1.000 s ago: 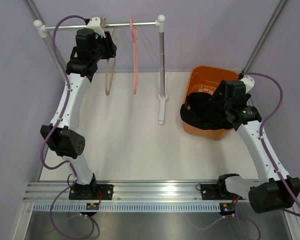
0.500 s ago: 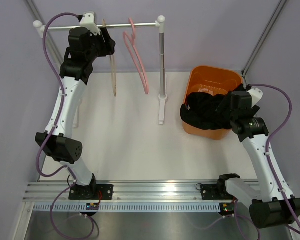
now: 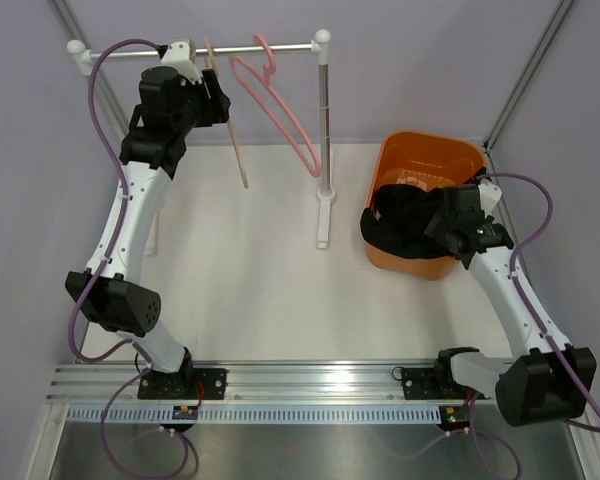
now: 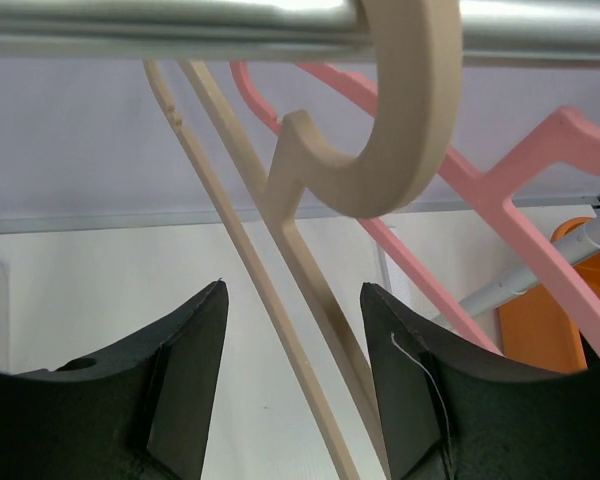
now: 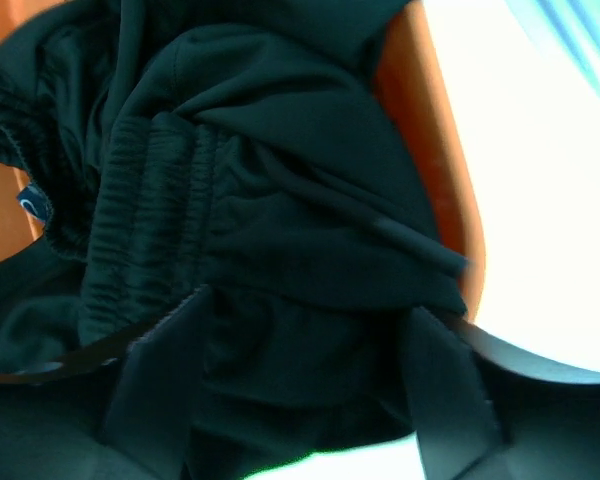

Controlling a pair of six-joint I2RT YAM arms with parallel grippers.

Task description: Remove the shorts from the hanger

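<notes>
On the white table (image 3: 240,290), the garment rack (image 3: 324,140) is standing at the far edge, and its horizontal rail (image 3: 270,47) is carrying two hangers. At the right side, the orange bin (image 3: 430,150) is sitting well apart from the rack. The black shorts (image 3: 405,225) are lying in this bin, bunched up and draping over its near rim. No patterned garment is showing in any view.

The pink hanger (image 3: 285,110) and the beige hanger (image 4: 410,150) are both hanging bare and tilted on the rail.

The left gripper (image 4: 292,300) is sitting just under the rail with its jaws apart. The beige hanger's thin shafts are passing between the fingers without being clamped. The right gripper (image 5: 308,305) is hovering over the shorts in the bin, jaws spread wide and clamping nothing.

Judgement: the black garment is still in the bin, and the right gripper is about to grasp it. The next move calls for closing the right gripper on the loose folds. The left gripper needs backing away without hooking the beige hanger.
</notes>
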